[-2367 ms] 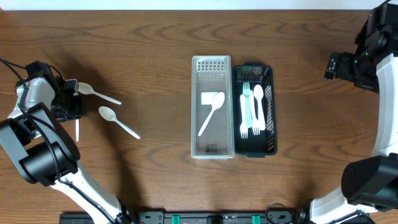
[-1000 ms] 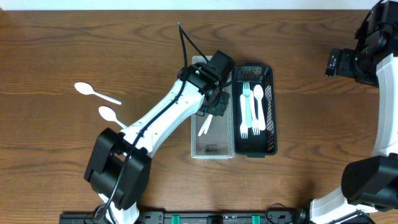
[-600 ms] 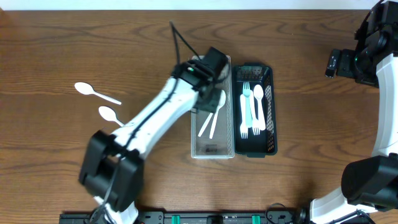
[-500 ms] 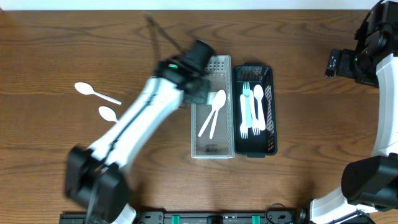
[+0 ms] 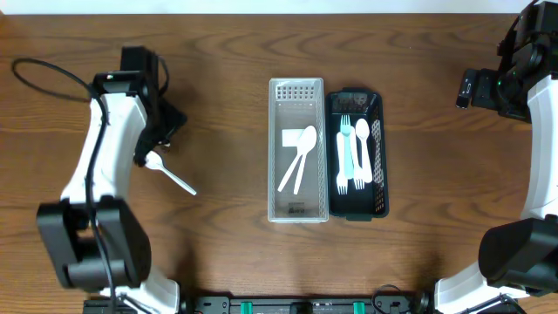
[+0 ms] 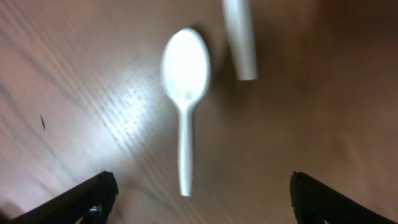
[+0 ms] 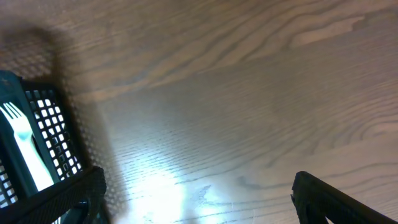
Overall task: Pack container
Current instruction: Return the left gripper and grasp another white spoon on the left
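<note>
A clear container stands mid-table with two white spoons lying in it. Beside it on the right, a black basket holds white and teal forks and a spoon. On the wood at the left lies a loose white spoon, its bowl partly under my left gripper. In the left wrist view a whole spoon lies just ahead of my open left gripper, with the handle of another spoon above it. My right gripper hangs open and empty over bare wood.
The right arm sits at the far right edge, apart from the containers. The black basket's corner with a white fork shows at the left of the right wrist view. A black cable loops near the left arm.
My left gripper opened and left a second spoon in the clear container, then the arm swung back left over the loose spoons. The right arm has not moved.
</note>
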